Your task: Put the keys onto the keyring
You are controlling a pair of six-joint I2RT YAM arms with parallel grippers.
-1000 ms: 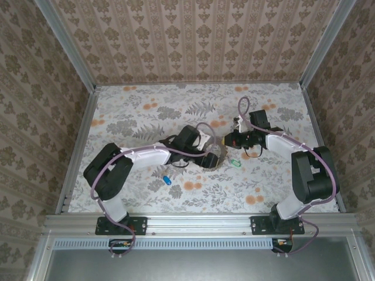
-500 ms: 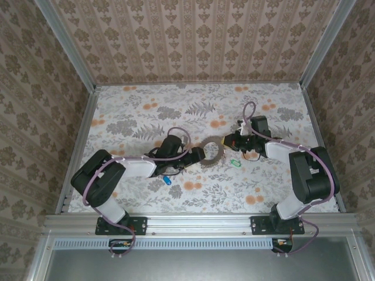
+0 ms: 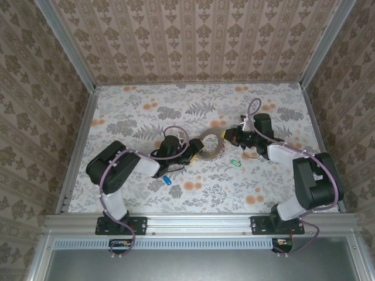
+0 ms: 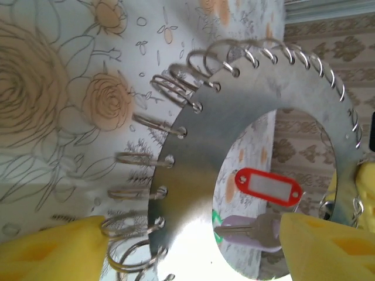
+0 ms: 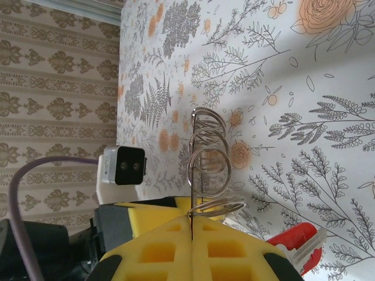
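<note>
The keyring (image 3: 212, 144) now sits slightly farther from the arm bases than half a second ago. The right gripper (image 3: 228, 138) has its jaws pinching the ring's rim. The left gripper (image 3: 198, 151) has its jaws spread, straddling the opposite band. The blue key (image 3: 166, 180) and green key (image 3: 235, 163) lie unmoved on the surface (image 3: 135, 111)

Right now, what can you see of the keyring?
The keyring is a flat, shiny silver metal ring with a wide round hole. Small holes line its outer edge, each carrying a thin wire loop. The right gripper is shut on its edge; the left gripper straddles it, and whether it presses I cannot tell. It is over mid-table, between the two arms.
</note>
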